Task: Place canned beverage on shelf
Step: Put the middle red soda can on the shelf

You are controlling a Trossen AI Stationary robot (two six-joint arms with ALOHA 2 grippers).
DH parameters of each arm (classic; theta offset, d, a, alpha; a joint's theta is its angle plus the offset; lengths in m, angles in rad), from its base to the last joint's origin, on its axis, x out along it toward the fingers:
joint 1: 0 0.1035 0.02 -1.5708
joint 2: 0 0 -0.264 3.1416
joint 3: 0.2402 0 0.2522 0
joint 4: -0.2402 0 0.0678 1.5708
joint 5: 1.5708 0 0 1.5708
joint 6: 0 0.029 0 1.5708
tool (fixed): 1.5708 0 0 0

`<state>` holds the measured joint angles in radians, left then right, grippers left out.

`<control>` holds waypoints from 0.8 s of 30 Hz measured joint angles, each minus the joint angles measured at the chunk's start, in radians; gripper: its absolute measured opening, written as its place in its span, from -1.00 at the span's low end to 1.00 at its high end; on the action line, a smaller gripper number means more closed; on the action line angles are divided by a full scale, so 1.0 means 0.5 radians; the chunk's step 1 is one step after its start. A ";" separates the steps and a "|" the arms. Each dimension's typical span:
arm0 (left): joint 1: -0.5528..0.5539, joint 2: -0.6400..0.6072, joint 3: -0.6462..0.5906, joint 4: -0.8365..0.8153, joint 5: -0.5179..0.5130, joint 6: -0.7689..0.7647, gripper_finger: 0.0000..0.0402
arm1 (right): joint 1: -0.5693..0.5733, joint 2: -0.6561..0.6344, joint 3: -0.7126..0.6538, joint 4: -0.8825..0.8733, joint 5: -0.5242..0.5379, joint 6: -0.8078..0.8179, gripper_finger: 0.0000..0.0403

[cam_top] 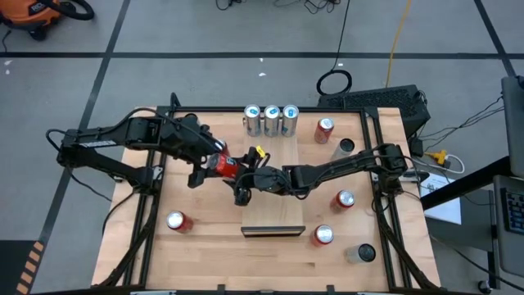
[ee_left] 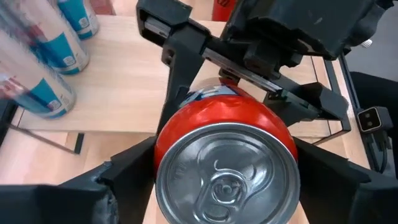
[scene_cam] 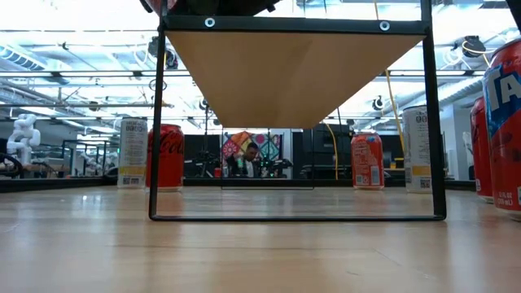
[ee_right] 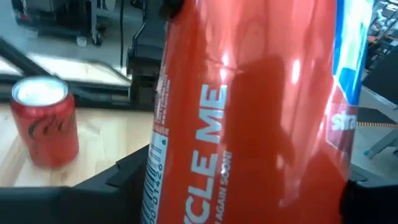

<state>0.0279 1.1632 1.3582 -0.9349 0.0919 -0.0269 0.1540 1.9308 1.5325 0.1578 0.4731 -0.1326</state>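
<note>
A red can [cam_top: 223, 166] hangs in the air between my two grippers, beside the left long edge of the shelf [cam_top: 274, 215], a pale wood panel on a black frame. The can's silver top [ee_left: 227, 180] faces my left wrist. My left gripper [cam_top: 210, 166] comes from the table's left and my right gripper [cam_top: 241, 174] from the right; only the right one is shut on the can. In the low view only the shelf's underside [scene_cam: 293, 73] shows, with my right gripper partly in sight above it. Three blue-and-silver cans [cam_top: 270, 120] stand on the shelf's far end. My left gripper lets go of the can's side wall near its top end [ee_left: 163, 146], opening its two fingers [ee_left: 127, 177], which lie along the can and slant down from the table's left. The can is lifted clear, tilted with its top toward this arm. My right gripper holds the can's red side wall [ee_right: 186, 155] between its two fingers [ee_right: 127, 177], toward the end away from the top. The fingers come roughly level from the table's right and lie across the can. The can fills the wrist view and touches no surface.
Red cans stand at the far right [cam_top: 325, 129], right [cam_top: 344, 200], near right [cam_top: 323, 236] and near left [cam_top: 176, 220]. Two dark-topped cans [cam_top: 345, 147] [cam_top: 360, 253] stand along the right side. The shelf's black frame legs [scene_cam: 156, 122] rise from the tabletop.
</note>
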 joint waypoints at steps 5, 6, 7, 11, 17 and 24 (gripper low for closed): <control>-0.036 -0.004 0.004 0.194 -0.006 0.101 0.92 | 0.011 -0.089 -0.003 -0.338 -0.067 0.025 0.39; -0.048 -0.002 0.004 0.245 -0.009 0.137 0.95 | 0.011 -0.123 -0.005 -0.416 -0.107 0.037 0.38; -0.053 -0.001 0.004 0.276 -0.013 0.186 0.96 | 0.011 -0.154 -0.005 -0.455 -0.150 0.057 0.37; -0.093 -0.002 0.003 0.439 -0.022 0.368 0.94 | 0.009 -0.295 -0.001 -0.706 -0.339 0.070 0.37; -0.134 -0.001 0.002 0.645 -0.034 0.510 0.94 | -0.005 -0.468 -0.003 -0.886 -0.547 0.076 0.34; -0.132 -0.001 0.002 0.574 -0.043 0.551 0.94 | -0.020 -0.503 -0.004 -0.914 -0.601 0.081 0.33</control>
<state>-0.0380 1.1625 1.3591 -0.6478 0.0704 0.2486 0.1440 1.6791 1.5307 -0.2992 0.1727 -0.0923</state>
